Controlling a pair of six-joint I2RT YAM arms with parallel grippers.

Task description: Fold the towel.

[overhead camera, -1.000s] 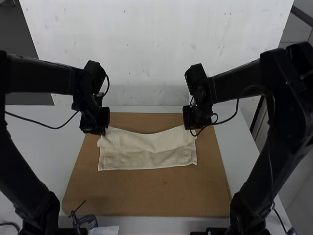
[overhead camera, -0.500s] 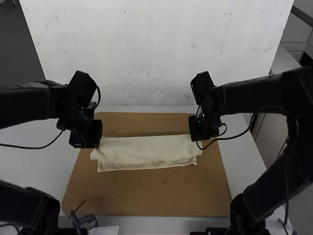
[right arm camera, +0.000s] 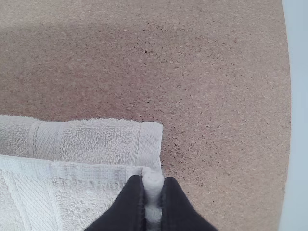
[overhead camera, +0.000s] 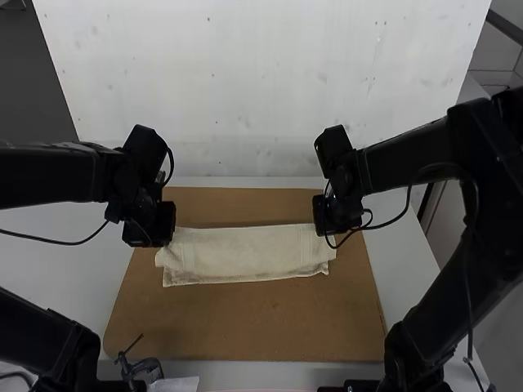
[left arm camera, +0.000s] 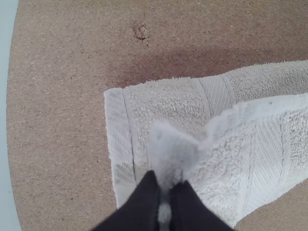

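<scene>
The white towel (overhead camera: 245, 251) lies on the brown board as a wide strip, its upper layer lifted and folded over the lower one. At its left end is my left gripper (overhead camera: 166, 242); at its right end, my right gripper (overhead camera: 331, 231). In the left wrist view the left gripper (left arm camera: 165, 192) is shut on a pinched corner of the towel's (left arm camera: 221, 163) upper layer. The right wrist view has the right gripper (right arm camera: 153, 192) shut on the other corner of that layer, above the towel's (right arm camera: 96, 139) lower layer.
The brown board (overhead camera: 245, 327) rests on a white table (overhead camera: 73, 269). A clamp (overhead camera: 140, 369) sits at the board's near left edge beside a white paper piece (overhead camera: 176, 384). A pale wall stands behind the table.
Both grippers have come nearer the high view's bottom since a second ago, carrying the towel's upper edge over the lower layer. In the last half second they shifted only slightly.
</scene>
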